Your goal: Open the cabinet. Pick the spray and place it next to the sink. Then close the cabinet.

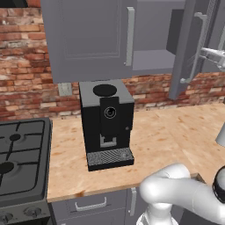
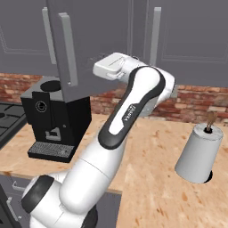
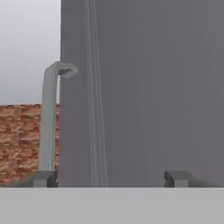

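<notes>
**Hand wide open at the swung-out cabinet door, holding nothing**

I had the gripper (image 3: 109,178) spread wide; in the hand view its two dark fingertips (image 3: 43,178) sat far apart at the bottom, with the grey door panel right in front between them. The left tip sat at the foot of the silver bar handle (image 3: 49,118), looked like touching or just beside it, couldn't tell which. Nothing was clamped between the jaws.

Going left to right in the left base view: the stove (image 1: 19,162) was at the far left, then the black coffee machine (image 1: 107,125) stood on the wooden counter (image 1: 167,136) under the cabinet (image 1: 88,39). The cabinet's left door was shut; its right door (image 1: 189,48) stood swung out, edge-on to me, with the hand at its far side by the handle.

The open half showed the grey inner shelf (image 1: 151,59), and I saw nothing sitting on the part visible. I couldn't make out the spray in any of my views.

In the right base view the arm (image 2: 129,116) reached up to the open door (image 2: 71,49), and a white paper towel roll (image 2: 199,153) stood on the counter to the right, well apart from the coffee machine.
</notes>
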